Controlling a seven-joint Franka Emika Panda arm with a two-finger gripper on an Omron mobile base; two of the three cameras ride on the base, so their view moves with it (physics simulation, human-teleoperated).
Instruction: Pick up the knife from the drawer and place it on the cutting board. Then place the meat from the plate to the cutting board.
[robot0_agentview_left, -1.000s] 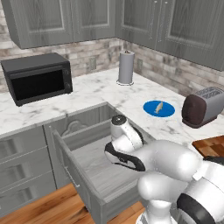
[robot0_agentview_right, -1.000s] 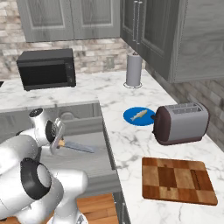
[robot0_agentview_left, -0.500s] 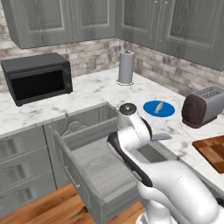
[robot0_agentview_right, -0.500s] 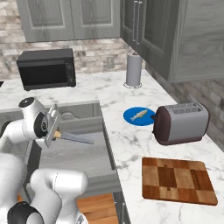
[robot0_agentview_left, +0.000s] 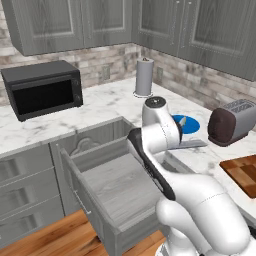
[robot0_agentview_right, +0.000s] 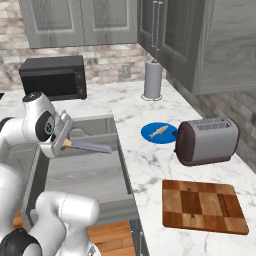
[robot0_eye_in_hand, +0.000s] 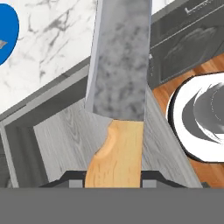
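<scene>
My gripper (robot0_agentview_right: 63, 143) is shut on the knife's tan wooden handle (robot0_eye_in_hand: 115, 155) and holds it in the air above the open grey drawer (robot0_agentview_right: 82, 175). The silver-grey blade (robot0_agentview_right: 93, 147) lies roughly level and points toward the counter; in the left base view the blade (robot0_agentview_left: 193, 144) sticks out past my arm. The meat (robot0_agentview_right: 159, 131) lies on the blue plate (robot0_agentview_right: 150, 135) on the marble counter. The reddish-brown cutting board (robot0_agentview_right: 202, 205) lies nearer, to the right of the drawer, with nothing on it.
A dark toaster (robot0_agentview_right: 207, 140) stands between the plate and the cutting board. A black microwave (robot0_agentview_right: 52, 76) and a paper towel roll (robot0_agentview_right: 153, 80) stand along the back wall. Grey cabinets hang overhead. The drawer front (robot0_agentview_left: 95, 215) juts out over the wooden floor.
My arm has risen out of the drawer with the knife, lifting it from near the drawer floor to above counter height. The grip has stayed the same.
</scene>
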